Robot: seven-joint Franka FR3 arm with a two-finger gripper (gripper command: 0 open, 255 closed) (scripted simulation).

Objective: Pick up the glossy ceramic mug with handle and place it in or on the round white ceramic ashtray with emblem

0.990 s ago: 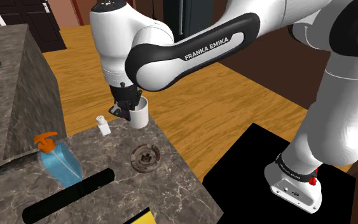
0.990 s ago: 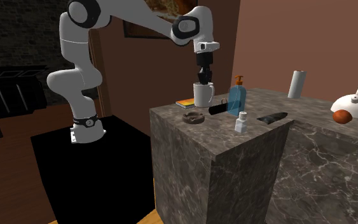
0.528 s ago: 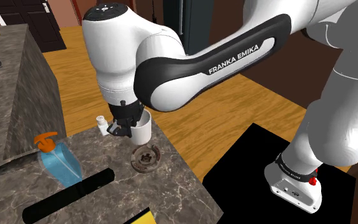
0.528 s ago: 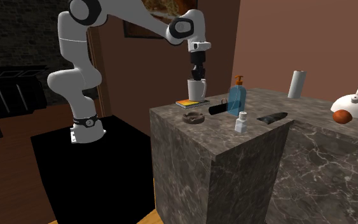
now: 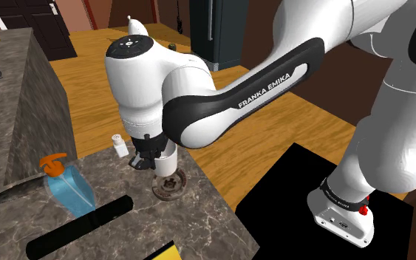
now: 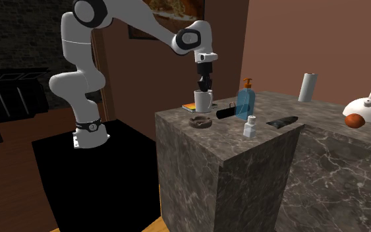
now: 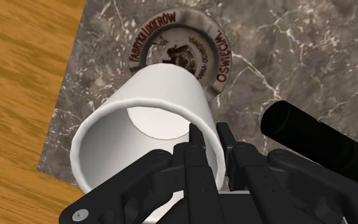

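A glossy white mug (image 7: 142, 118) hangs in the air, and my gripper (image 7: 208, 132) is shut on its rim wall, one finger inside and one outside. In the shoulder view the mug (image 5: 168, 158) hovers just above the round greyish ashtray (image 5: 169, 184) with dark red lettering, under the gripper (image 5: 145, 155). The second exterior view shows the mug (image 6: 203, 101) held by the gripper (image 6: 204, 84) above and just behind the ashtray (image 6: 199, 121). Past the mug's base I see the ashtray's rim (image 7: 217, 48). The mug's handle shows at its right side in the second exterior view.
A blue soap dispenser (image 5: 69, 188), a small white shaker (image 5: 119, 145), a black cylinder (image 5: 88, 220) and a dark flat object (image 5: 7, 193) lie on the marble counter (image 5: 213, 221). A yellow book (image 6: 190, 106) sits at its edge. The counter drops off close to the ashtray.
The gripper has carried the mug toward the stand side of the counter and lower. It now hangs over the ashtray instead of beside the shaker.
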